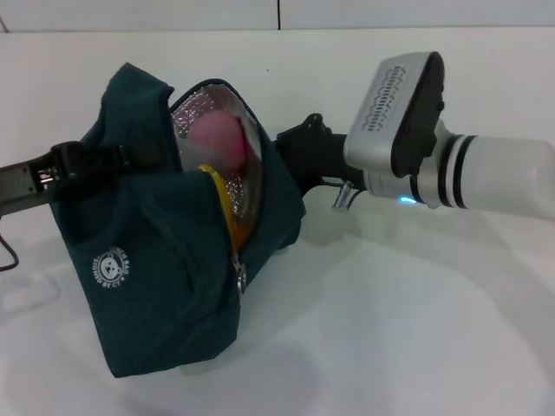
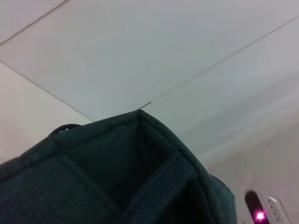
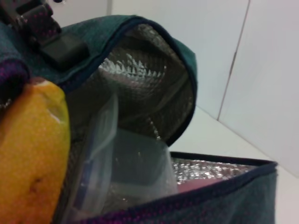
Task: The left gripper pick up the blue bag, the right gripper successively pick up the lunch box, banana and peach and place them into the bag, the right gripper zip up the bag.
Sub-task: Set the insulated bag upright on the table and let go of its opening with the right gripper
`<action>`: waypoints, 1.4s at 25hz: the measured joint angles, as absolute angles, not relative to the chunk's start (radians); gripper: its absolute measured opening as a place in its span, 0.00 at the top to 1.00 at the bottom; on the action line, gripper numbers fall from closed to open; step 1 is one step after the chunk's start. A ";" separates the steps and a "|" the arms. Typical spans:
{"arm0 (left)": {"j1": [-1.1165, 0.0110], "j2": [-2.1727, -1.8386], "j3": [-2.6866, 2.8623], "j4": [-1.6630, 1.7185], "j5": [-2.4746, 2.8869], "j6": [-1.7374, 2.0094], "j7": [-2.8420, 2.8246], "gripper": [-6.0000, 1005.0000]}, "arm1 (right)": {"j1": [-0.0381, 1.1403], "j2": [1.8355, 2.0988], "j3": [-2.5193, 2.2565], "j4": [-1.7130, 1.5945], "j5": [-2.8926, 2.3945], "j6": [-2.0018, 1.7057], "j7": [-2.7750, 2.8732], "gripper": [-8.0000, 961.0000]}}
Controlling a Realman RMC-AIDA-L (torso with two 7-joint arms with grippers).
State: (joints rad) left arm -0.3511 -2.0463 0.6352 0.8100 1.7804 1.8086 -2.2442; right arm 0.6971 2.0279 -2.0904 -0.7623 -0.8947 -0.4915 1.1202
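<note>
The blue bag (image 1: 165,260) stands open at the table's left, showing its silver lining (image 1: 195,113). My left gripper (image 1: 130,156) comes in from the left and is shut on the bag's upper rim, holding the mouth up. Inside, the pink peach (image 1: 217,139) lies on top, with the banana's yellow edge (image 1: 221,195) below it. In the right wrist view the banana (image 3: 28,154) fills the near side, the clear lunch box (image 3: 121,177) sits beside it, and a sliver of the peach (image 3: 196,184) shows. My right gripper (image 1: 303,152) is against the bag's right rim. The zip pull (image 1: 238,273) hangs down the front.
The white table (image 1: 390,329) stretches right of and in front of the bag. My right arm's silver and black wrist housing (image 1: 403,95) hovers just right of the bag. The left wrist view shows mostly the bag's fabric (image 2: 117,177) and the wall behind.
</note>
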 joint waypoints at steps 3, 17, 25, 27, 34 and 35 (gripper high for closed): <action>-0.350 -2.043 0.635 0.810 1.780 1.809 -2.244 0.97 | 0.646 2.028 -2.081 -0.816 -0.895 -0.435 1.065 0.99; -0.364 -2.039 0.635 0.810 1.779 1.807 -2.244 0.97 | 0.535 2.026 -1.987 -0.906 -0.897 -0.397 0.979 0.98; -0.366 -2.037 0.635 0.810 1.779 1.805 -2.244 0.97 | 0.545 2.025 -1.980 -0.879 -0.890 -0.406 1.030 0.97; -0.366 -2.037 0.635 0.810 1.777 1.805 -2.244 0.96 | 0.546 2.026 -1.984 -0.876 -0.890 -0.414 1.040 0.97; -0.367 -2.038 0.635 0.810 1.777 1.805 -2.244 0.96 | 0.563 2.028 -1.987 -0.836 -0.890 -0.470 1.090 0.78; -0.367 -2.038 0.635 0.810 1.777 1.805 -2.244 0.97 | 0.570 2.028 -1.990 -0.826 -0.890 -0.471 1.097 0.74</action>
State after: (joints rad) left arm -0.3667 -2.0378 0.6350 0.8100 1.7771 1.8054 -2.2442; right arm 0.5705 2.0279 -1.9900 -0.8262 -0.8897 -0.4714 1.0970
